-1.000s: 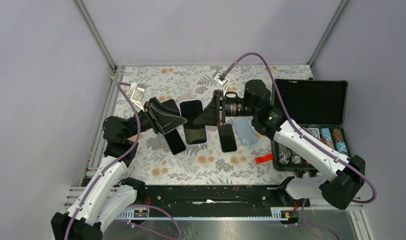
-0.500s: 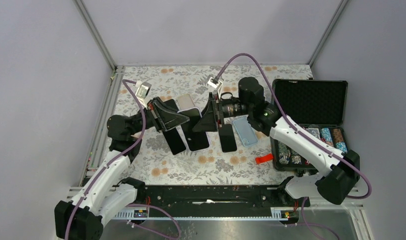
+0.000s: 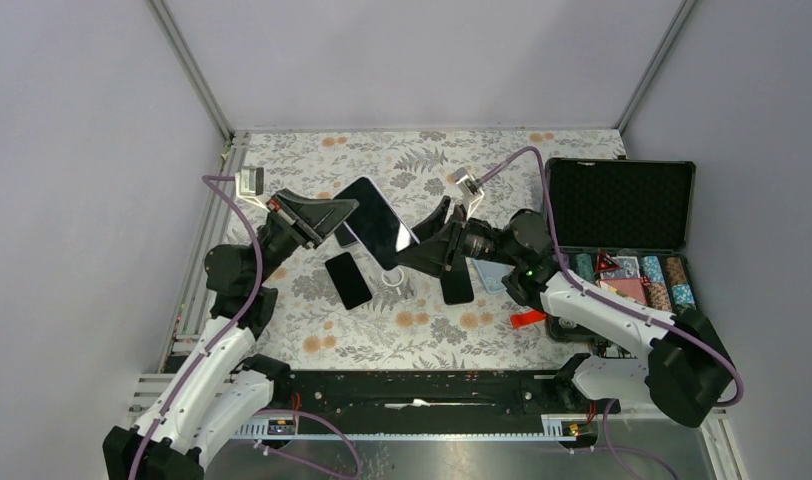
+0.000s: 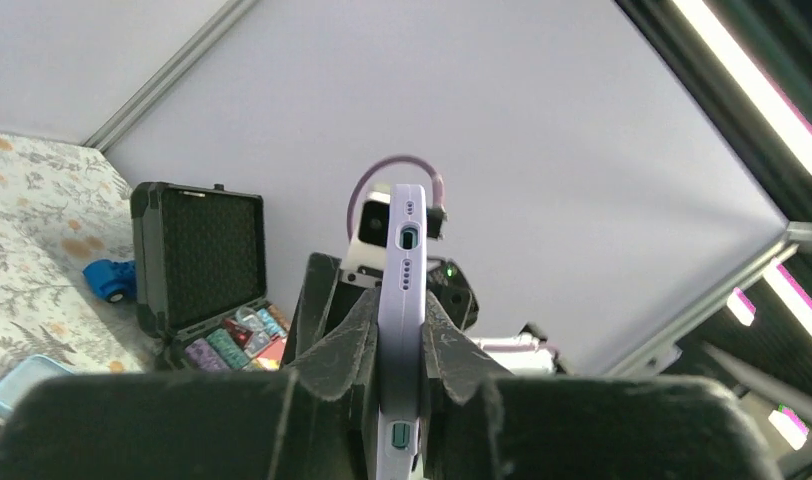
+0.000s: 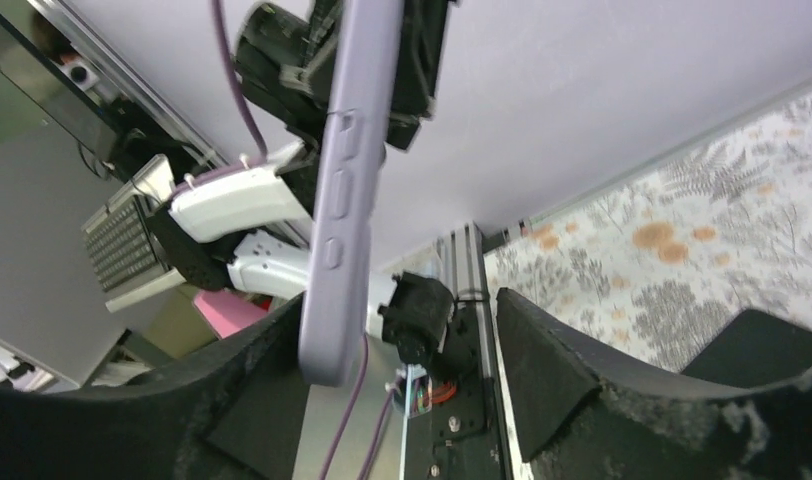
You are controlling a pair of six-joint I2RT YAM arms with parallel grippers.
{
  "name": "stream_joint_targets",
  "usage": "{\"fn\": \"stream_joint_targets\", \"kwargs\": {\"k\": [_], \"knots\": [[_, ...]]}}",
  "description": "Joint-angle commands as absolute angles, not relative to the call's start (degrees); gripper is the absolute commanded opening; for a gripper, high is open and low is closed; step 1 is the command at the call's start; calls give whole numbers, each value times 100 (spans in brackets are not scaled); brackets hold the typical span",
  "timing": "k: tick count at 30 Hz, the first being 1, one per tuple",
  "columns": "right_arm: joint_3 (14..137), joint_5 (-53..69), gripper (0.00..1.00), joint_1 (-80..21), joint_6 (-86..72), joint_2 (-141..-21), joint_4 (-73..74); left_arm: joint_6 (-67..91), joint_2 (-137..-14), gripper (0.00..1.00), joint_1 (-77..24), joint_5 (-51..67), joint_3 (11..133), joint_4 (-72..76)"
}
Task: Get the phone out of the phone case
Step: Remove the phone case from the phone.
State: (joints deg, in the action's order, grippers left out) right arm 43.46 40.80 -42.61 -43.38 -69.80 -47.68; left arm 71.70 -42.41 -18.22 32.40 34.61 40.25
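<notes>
While the left claw (image 3: pixel 334 212) clamps the cased phone (image 3: pixel 377 224) aloft, the right claw (image 3: pixel 419 244) gapes around its far edge.

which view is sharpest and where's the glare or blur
top external: even soft light, no harsh shadows, the phone sharp; left wrist: ceiling light strips blown out, left pincer dark and soft, lilac case crisp; right wrist: right pincer blurred black, case edge slightly soft
</notes>
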Motion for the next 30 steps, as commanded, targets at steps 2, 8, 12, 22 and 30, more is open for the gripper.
{"fn": "stream_joint_targets", "kwargs": {"k": [2, 8, 12, 22, 30], "knots": [[4124, 3861, 73, -4322, -4816, -7292, -7121, 8191, -4310, 0, -1821, 2232, 3549, 4389], [4131, 3867, 81, -4406, -4509, -7367, -7048, 8407, -4248, 0, -1821, 1987, 3507, 3819], [4169, 3872, 71, -4453, -4204, -7349, -6861, 8445, -4142, 0, -1819, 1801, 3497, 3419], [4317, 3982, 63, -4480, -3062, -7298, -6082, 8736, -4111, 0, -1824, 1901, 3614, 3002], [4485, 3719, 34, -4482, -2491, -7289, -5369, 9090, -4111, 0, -1819, 2073, 3491, 3249]]}}
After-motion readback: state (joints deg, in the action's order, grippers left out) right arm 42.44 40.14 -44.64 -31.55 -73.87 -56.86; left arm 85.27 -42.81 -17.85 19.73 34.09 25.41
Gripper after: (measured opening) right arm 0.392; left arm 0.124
